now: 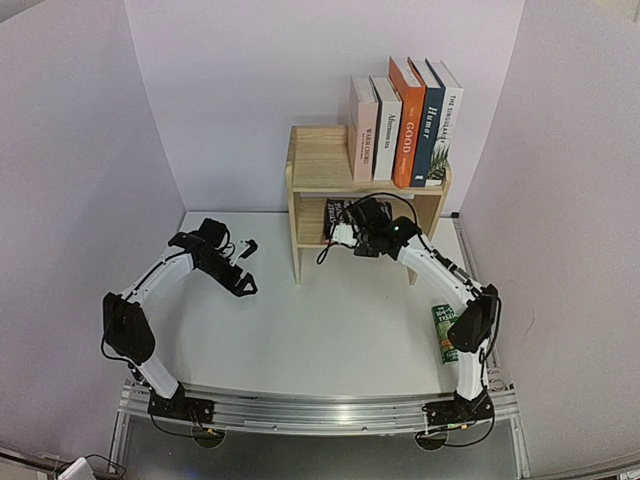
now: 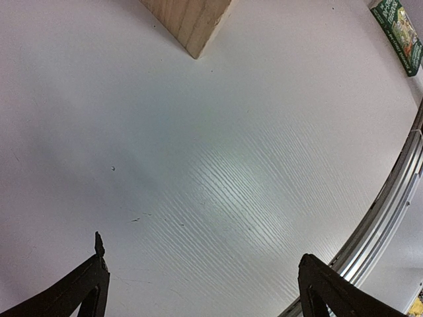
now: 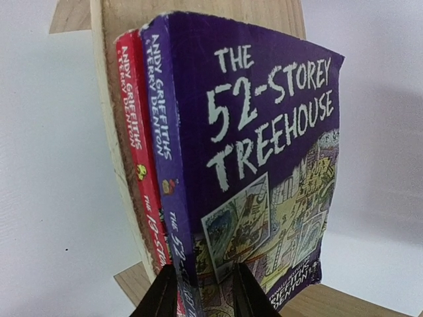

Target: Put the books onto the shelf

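Five books (image 1: 405, 120) stand atop the shelf (image 1: 320, 165); our right claw (image 3: 203, 281) is at the purple book (image 3: 264, 165) on top of the red book (image 3: 135, 145) on its lower tier. Left claw (image 1: 248, 267) gapes wide. We've one green book (image 1: 444, 332) waiting on the desk (image 1: 330, 320), near right.

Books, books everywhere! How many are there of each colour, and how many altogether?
White or cream books: 3
Orange book: 1
Dark teal book: 1
Red book: 1
Purple book: 1
Green book: 1
Total: 8
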Robot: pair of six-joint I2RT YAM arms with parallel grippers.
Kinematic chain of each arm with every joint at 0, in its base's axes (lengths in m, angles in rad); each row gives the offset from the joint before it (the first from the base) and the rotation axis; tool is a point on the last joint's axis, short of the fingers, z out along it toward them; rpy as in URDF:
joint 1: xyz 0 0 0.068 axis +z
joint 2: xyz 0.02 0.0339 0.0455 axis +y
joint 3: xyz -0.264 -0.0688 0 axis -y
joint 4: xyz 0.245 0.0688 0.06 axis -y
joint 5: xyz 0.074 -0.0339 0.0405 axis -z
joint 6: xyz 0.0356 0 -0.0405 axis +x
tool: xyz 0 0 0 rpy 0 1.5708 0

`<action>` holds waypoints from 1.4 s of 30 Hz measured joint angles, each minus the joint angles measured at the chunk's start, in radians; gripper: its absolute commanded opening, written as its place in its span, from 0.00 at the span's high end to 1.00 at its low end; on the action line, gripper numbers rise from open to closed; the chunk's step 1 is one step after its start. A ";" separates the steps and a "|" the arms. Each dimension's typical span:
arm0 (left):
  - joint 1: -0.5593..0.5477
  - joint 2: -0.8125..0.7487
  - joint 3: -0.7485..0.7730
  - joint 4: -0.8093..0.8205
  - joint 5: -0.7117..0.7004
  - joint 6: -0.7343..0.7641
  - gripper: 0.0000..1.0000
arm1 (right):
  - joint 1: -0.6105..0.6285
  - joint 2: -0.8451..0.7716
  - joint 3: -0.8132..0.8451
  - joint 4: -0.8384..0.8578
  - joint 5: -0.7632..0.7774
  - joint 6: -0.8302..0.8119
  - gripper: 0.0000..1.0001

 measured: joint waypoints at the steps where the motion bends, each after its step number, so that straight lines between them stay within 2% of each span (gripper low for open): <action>1: 0.000 0.000 0.000 0.000 0.000 0.000 0.01 | 0.000 0.000 0.006 0.000 -0.002 0.020 0.68; 5: 0.000 0.000 0.000 0.000 -0.001 0.000 0.01 | 0.007 -0.010 0.034 0.000 -0.007 0.126 0.66; 9: 0.000 0.000 0.000 0.000 -0.001 0.000 0.01 | 0.021 -0.084 -0.012 0.005 -0.011 0.322 0.64; 13: 0.000 0.000 0.000 0.000 0.000 0.000 0.01 | 0.029 -0.282 -0.231 0.046 -0.005 0.590 0.61; 17: 0.000 0.000 0.000 -0.001 0.010 0.000 0.01 | 0.009 -0.560 -0.618 0.058 0.034 0.863 0.59; 20: 0.000 0.003 0.000 -0.001 0.031 0.000 0.01 | -0.074 -0.679 -0.822 0.038 0.061 1.017 0.45; 21: 0.000 0.005 0.000 -0.001 0.037 0.000 0.00 | -0.112 -0.710 -0.878 0.029 0.068 1.066 0.37; 25: 0.000 0.017 0.003 -0.002 0.060 -0.002 0.00 | -0.408 -0.792 -1.031 0.040 0.037 1.218 0.20; 28: 0.000 0.023 0.003 -0.002 0.063 -0.002 0.00 | -0.608 -0.781 -1.054 0.036 -0.006 1.291 0.15; 32: 0.000 0.022 0.000 0.000 0.062 -0.001 0.00 | -0.772 -0.629 -1.052 0.051 -0.111 1.341 0.14; 39: 0.000 -0.017 -0.035 -0.001 0.047 0.016 0.00 | -0.931 -0.358 -1.031 0.074 -0.290 1.352 0.17; 42: 0.000 -0.028 -0.037 -0.001 0.041 0.025 0.00 | -0.963 -0.309 -1.011 0.086 -0.364 1.344 0.23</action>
